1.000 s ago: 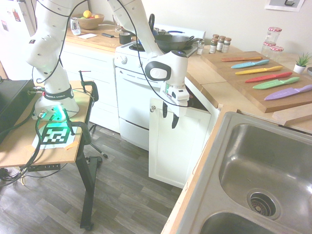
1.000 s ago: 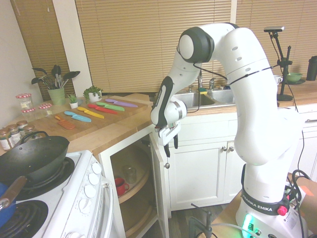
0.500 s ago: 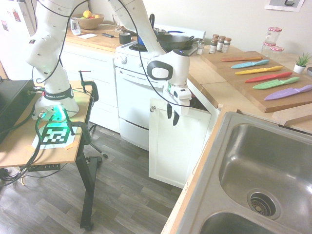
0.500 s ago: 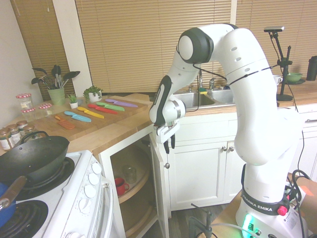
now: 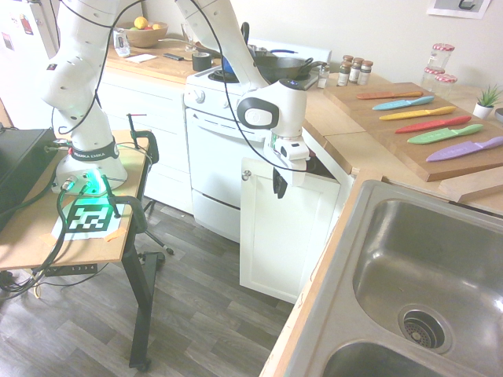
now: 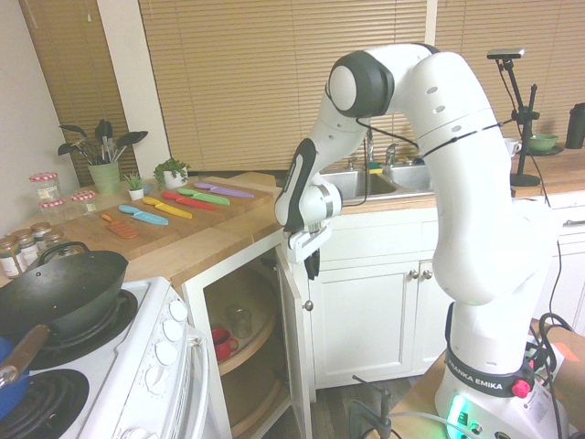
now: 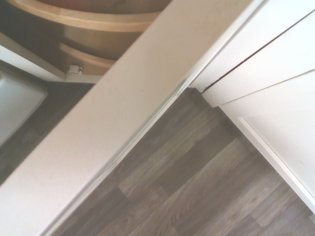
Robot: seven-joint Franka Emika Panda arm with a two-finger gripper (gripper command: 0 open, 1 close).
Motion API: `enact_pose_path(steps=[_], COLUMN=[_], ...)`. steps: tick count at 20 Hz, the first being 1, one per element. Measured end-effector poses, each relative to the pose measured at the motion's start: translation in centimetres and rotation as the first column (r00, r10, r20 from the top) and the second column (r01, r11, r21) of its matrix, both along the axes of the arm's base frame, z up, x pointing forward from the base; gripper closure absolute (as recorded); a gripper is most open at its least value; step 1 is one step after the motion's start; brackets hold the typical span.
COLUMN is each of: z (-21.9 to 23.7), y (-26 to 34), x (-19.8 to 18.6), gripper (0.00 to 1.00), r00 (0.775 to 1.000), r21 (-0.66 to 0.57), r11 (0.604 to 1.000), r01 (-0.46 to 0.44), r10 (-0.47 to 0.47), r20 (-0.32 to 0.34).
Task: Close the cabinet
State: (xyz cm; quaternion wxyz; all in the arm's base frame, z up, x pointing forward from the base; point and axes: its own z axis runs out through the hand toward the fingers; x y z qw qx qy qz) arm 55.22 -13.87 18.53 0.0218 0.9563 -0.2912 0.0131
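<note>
White arm (image 6: 457, 183) arched high, forearm dropping steeply to the wrist (image 5: 271, 114) — gripper (image 5: 278, 184) pointing straight down. Dark fingers (image 6: 312, 266) together, reading as one narrow stub with no gap visible between the tips, nothing seen between them. Wrist sits directly above the fingers, no visible tilt.

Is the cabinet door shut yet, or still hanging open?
Open. The cabinet door stands swung well out from its frame, and the second exterior view shows the curved shelves inside, with a red cup on one.
</note>
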Motion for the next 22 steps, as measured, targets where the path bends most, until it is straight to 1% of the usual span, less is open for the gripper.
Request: enact_pose_path(steps=[5, 9, 16, 19, 22], z=[-0.1, -0.7, -1.5, -1.1, -0.4], y=[0.9, 3.2, 8.7, 11.7, 15.5], x=[0.2, 0.5, 1.3, 2.5, 4.4], gripper=[1.00, 1.00, 1.00, 1.00, 1.00], r00=[1.000, 1.000, 0.997, 0.996, 0.995], r21=[0.001, -0.004, -0.023, -0.022, -0.016], r11=[1.000, 1.000, 0.997, 0.996, 0.996], r01=[-0.003, -0.024, -0.071, -0.083, -0.092], r10=[0.003, 0.024, 0.070, 0.082, 0.092], r20=[0.000, -0.013, -0.029, -0.029, -0.028])
